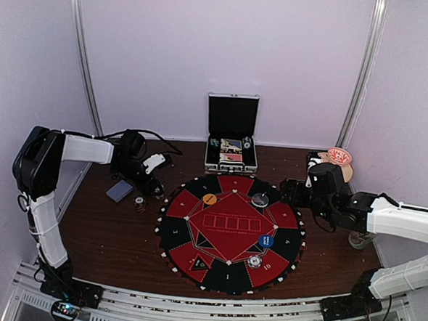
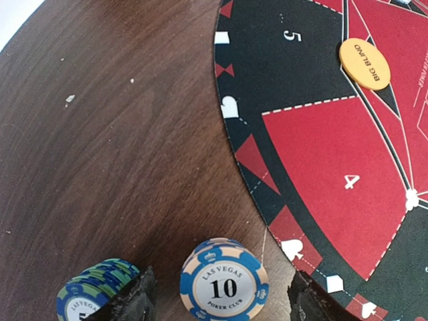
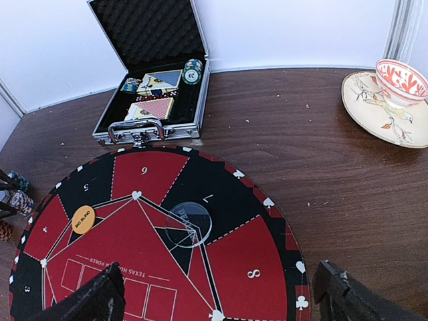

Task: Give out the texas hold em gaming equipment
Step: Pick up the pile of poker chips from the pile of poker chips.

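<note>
Dark wood table (image 1: pixel 108 230), white walls (image 1: pixel 206 51); round red-and-black mat (image 1: pixel 230 238) at centre, open case (image 1: pixel 232 136) at the back. Left gripper (image 2: pixel 221 295) stands parted around the "10" chip stack (image 2: pixel 224 277) on bare wood just beside the mat, gaps on both sides; a second stack (image 2: pixel 93 287) sits outside one finger. Right gripper (image 3: pixel 224 297) is spread wide over the mat, empty.

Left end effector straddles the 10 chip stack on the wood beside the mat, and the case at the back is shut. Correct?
One error: the case is open, lid up, as the right wrist view shows. The rest holds: the left end effector straddles the 10 chip stack on the wood beside the mat.
</note>
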Motion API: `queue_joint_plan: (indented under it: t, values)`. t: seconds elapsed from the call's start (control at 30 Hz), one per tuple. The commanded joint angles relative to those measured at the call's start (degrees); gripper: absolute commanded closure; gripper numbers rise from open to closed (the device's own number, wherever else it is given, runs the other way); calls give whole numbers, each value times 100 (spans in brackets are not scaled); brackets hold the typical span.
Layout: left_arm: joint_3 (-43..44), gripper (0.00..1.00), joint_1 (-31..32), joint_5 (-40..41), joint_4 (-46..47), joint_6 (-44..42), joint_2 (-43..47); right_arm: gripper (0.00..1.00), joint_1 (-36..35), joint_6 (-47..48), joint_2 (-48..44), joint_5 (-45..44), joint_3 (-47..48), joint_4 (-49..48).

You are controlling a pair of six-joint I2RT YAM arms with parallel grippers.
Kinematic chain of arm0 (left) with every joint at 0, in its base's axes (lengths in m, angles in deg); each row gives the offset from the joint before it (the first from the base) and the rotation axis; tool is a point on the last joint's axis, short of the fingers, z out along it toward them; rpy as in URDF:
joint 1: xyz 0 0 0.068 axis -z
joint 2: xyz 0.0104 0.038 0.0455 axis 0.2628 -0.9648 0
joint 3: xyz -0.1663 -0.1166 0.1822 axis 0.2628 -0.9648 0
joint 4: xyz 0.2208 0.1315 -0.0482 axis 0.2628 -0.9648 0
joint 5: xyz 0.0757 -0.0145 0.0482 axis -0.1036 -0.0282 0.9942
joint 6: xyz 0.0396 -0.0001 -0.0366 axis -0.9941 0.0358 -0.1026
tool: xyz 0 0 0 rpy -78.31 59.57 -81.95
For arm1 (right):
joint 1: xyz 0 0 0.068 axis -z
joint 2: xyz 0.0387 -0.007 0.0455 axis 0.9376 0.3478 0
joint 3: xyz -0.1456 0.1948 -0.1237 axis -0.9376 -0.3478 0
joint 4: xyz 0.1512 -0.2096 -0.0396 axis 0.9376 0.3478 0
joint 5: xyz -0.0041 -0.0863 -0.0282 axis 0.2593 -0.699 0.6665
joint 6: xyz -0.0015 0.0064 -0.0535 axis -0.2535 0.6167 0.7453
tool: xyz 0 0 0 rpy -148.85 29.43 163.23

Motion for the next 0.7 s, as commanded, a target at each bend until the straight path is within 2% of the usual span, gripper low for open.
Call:
queue_joint_plan:
  t: [0.0,0.23,0.67]
  values:
    - [62,30,-24,-33,0,-95,-118,1,34,73,-60,-9,-57,-94]
    - [80,33,-25,-7,-2,-93,-162,1,34,74,-47,0,-56,-95]
    - [72,54,-31,6,20,-84,-121,1,34,74,-64,3,-59,-93]
